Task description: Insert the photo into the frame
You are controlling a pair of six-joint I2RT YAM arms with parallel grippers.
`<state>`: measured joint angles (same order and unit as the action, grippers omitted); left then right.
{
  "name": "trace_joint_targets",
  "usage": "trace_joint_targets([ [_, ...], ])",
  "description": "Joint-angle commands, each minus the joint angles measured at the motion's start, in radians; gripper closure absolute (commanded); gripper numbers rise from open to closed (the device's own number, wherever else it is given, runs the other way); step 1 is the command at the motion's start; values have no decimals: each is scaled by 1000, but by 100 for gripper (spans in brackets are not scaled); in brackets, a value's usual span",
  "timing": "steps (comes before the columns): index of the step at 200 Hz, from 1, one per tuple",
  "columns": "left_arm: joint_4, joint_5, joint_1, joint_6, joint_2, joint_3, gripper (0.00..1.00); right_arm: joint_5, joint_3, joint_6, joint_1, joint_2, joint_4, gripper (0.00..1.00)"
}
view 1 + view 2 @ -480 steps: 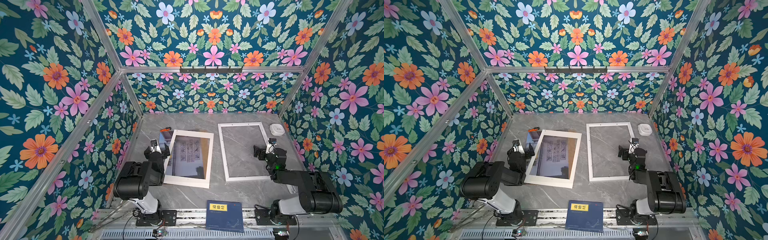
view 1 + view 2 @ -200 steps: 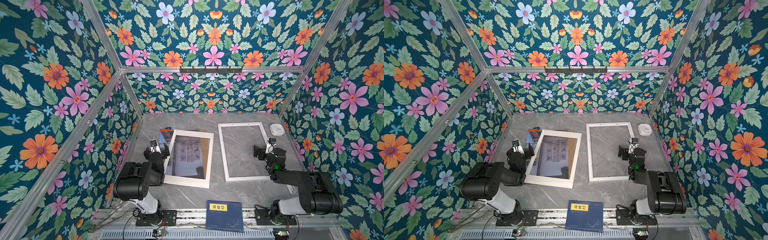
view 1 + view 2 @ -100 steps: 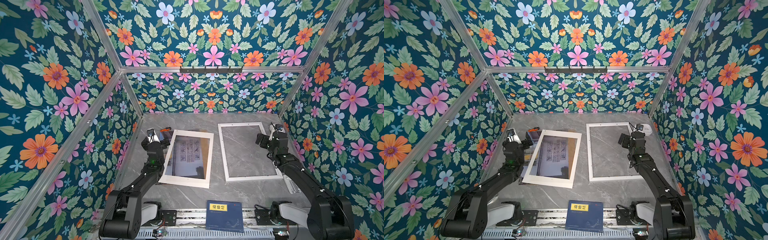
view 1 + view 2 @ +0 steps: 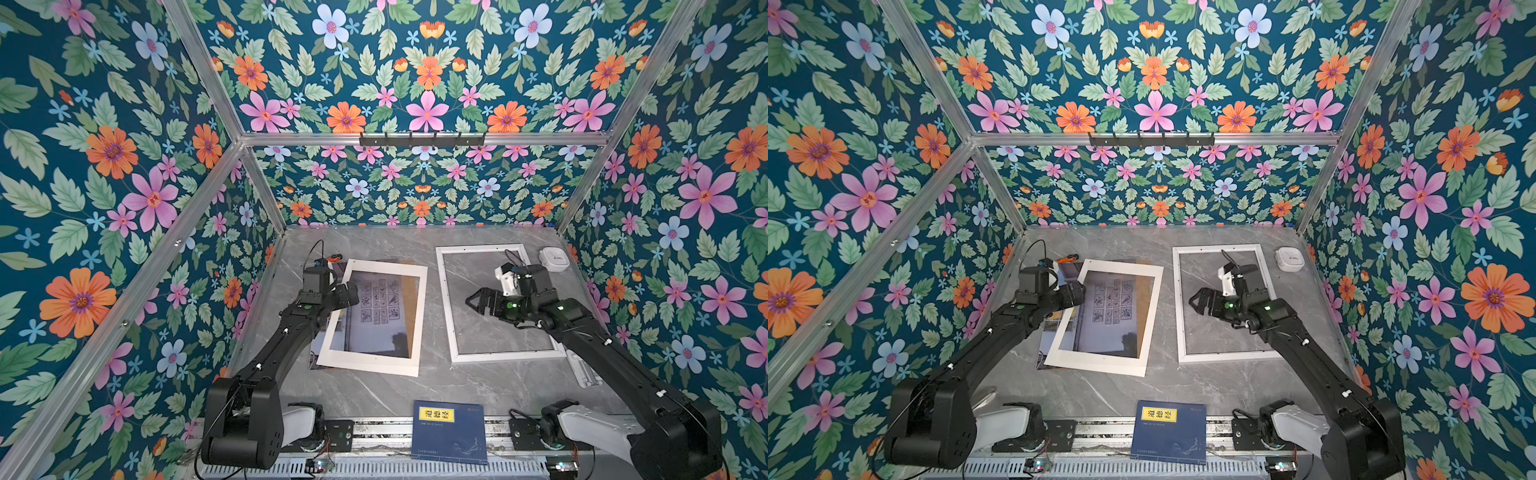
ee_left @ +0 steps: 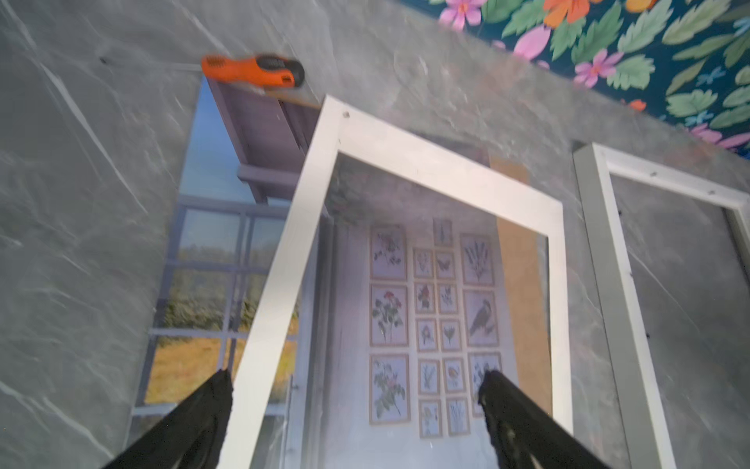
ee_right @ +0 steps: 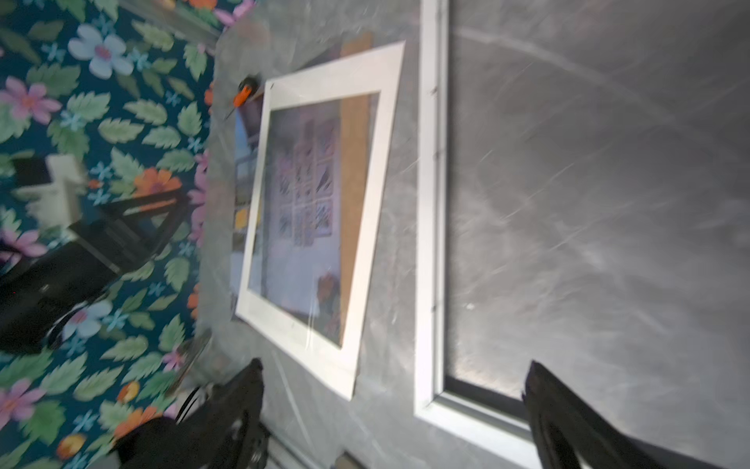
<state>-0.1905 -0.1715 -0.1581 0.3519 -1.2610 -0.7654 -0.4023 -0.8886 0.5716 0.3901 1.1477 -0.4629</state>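
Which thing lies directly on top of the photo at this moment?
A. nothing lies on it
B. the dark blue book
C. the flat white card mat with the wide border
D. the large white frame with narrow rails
C: the white card mat lies over the photo, whose grid of small pictures shows through its opening, while the frame lies apart with only bare table inside.

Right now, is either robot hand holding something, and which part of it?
Nothing is held. The left hand is open over the photo, and the right hand is open over the frame.
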Motion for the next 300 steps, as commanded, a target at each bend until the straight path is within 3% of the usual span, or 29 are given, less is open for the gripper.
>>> trace_joint_targets([
  [1,-145,-123,-21,13,-11,-10,2,-32,19,130,123,20,18,1],
  [27,-187,-168,-69,49,-29,-11,2,-14,32,223,276,85,100,1],
  [54,-175,-160,-141,95,-33,10,2,25,19,251,354,169,102,2],
  [123,-174,-149,-203,186,-41,79,2,-9,68,344,386,277,175,16],
  [174,-306,-55,-206,129,-115,32,2,75,27,368,450,370,141,21],
  [225,-318,-54,-206,125,-159,30,2,138,47,425,467,409,170,27],
  [300,-314,-49,-207,133,-193,58,2,47,104,501,467,483,396,30],
])
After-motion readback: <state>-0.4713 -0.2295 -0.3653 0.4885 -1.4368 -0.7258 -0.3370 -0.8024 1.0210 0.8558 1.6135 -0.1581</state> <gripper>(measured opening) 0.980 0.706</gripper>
